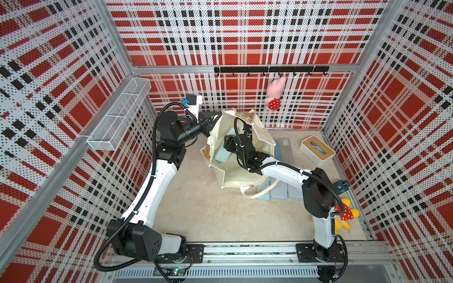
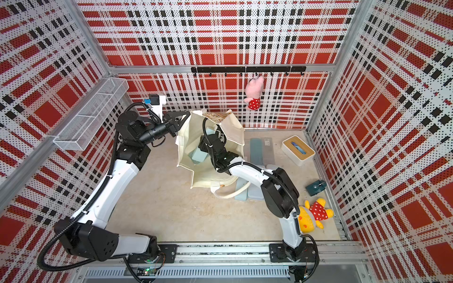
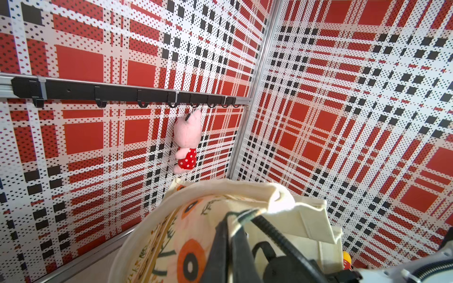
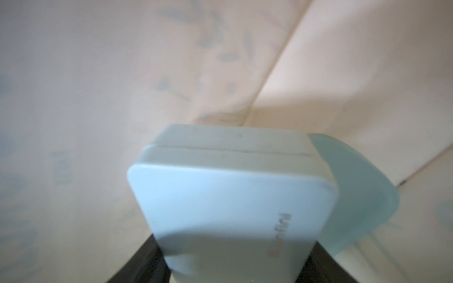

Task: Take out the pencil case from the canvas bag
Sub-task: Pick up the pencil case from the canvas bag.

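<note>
Pencil case (image 4: pixel 232 208) in right pincer (image 4: pixel 234 245), inside bag (image 1: pixel 235 178)

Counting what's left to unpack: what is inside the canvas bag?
A pale blue pencil case, gripped by the right claw, with a second greenish case next to it. The canvas bag's floor is hidden by the arm.

Top pair: looking down from overhead, sharing the whole cell.
Left wrist: looking over canvas bag (image 3: pixel 186 220) rim toward walls.
Right wrist: sitting close against pencil case (image 4: pixel 232 208).
</note>
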Controlling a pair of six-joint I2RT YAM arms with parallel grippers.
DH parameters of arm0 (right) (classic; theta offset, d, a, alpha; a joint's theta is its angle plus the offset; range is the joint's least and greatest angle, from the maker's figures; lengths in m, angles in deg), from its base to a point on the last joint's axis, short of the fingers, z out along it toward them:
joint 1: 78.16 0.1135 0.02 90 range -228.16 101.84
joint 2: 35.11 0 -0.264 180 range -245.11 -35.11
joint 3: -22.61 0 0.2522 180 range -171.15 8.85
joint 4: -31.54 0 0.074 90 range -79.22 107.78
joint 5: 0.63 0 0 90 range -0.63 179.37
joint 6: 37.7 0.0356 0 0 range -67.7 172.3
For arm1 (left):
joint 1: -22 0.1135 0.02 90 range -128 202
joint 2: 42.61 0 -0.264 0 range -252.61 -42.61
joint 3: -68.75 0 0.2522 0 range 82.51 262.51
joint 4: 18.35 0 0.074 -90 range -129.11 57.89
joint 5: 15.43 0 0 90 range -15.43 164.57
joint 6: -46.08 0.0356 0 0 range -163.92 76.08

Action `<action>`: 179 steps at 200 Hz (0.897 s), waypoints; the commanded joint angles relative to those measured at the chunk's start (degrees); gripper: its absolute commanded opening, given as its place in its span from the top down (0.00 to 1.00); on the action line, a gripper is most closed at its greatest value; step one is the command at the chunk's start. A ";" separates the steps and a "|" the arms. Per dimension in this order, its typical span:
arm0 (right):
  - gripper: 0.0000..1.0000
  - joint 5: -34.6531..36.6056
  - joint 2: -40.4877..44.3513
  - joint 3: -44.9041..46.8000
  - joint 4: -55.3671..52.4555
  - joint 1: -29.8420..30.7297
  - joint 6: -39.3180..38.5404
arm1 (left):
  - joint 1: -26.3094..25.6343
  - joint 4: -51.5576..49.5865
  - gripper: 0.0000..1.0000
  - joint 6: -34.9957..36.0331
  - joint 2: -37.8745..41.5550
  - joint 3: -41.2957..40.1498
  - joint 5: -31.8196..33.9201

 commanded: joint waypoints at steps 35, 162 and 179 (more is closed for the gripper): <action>0.54 2.70 9.30 2.76 5.90 4.46 -22.98 | 1.01 5.06 1.00 1.62 0.94 2.33 -0.60; 0.60 -2.95 29.86 16.08 6.10 5.40 -28.16 | 6.53 0.07 1.00 4.33 -0.74 1.74 8.93; 0.61 -1.72 31.95 16.92 5.60 5.39 -29.08 | 7.70 -0.02 1.00 4.22 -0.49 1.06 10.49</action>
